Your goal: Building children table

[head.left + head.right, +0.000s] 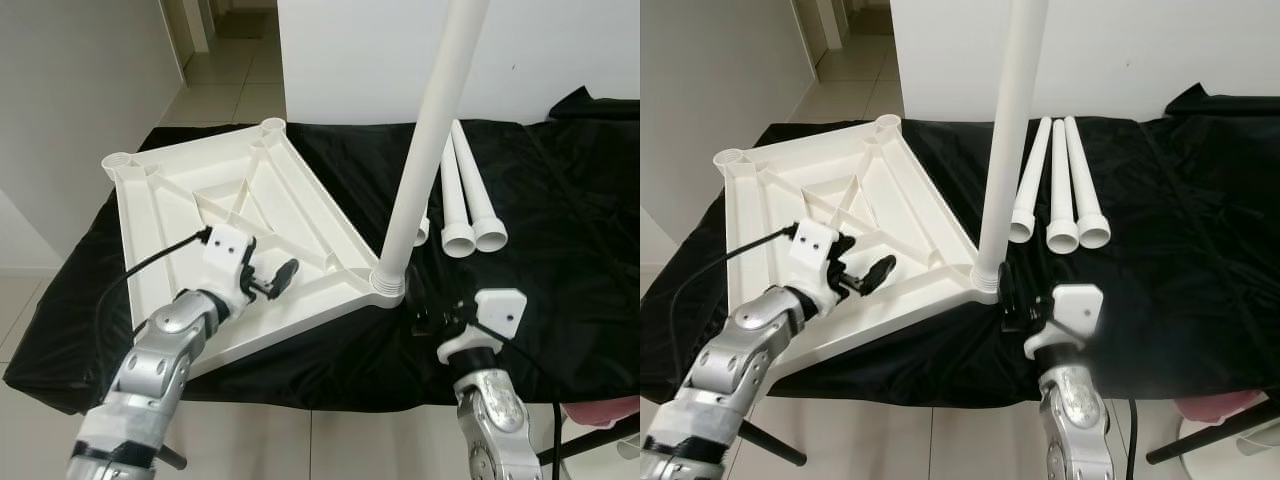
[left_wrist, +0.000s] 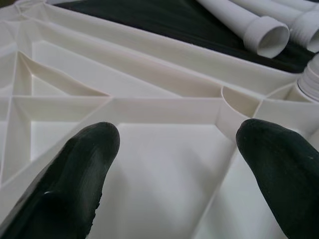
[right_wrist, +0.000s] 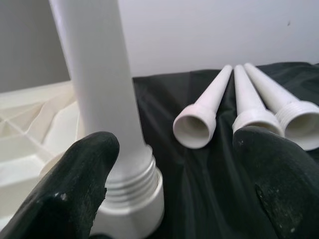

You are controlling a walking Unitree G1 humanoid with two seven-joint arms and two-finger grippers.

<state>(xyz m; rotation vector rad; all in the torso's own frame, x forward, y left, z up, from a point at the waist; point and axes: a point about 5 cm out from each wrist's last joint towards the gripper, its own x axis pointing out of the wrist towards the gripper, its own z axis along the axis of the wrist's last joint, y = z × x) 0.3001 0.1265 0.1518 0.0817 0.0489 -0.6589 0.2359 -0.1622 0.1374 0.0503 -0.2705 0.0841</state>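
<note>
One leg [image 1: 1008,140] stood upright in the near corner socket of the upturned tabletop [image 1: 770,200], which lay on our black-draped table [image 1: 1200,250]. Three more legs [image 1: 1062,190] lay beside it. Our left gripper [image 1: 268,280] hovered apart over the tabletop; our right gripper [image 3: 174,164] waited apart beside the upright leg.
</note>
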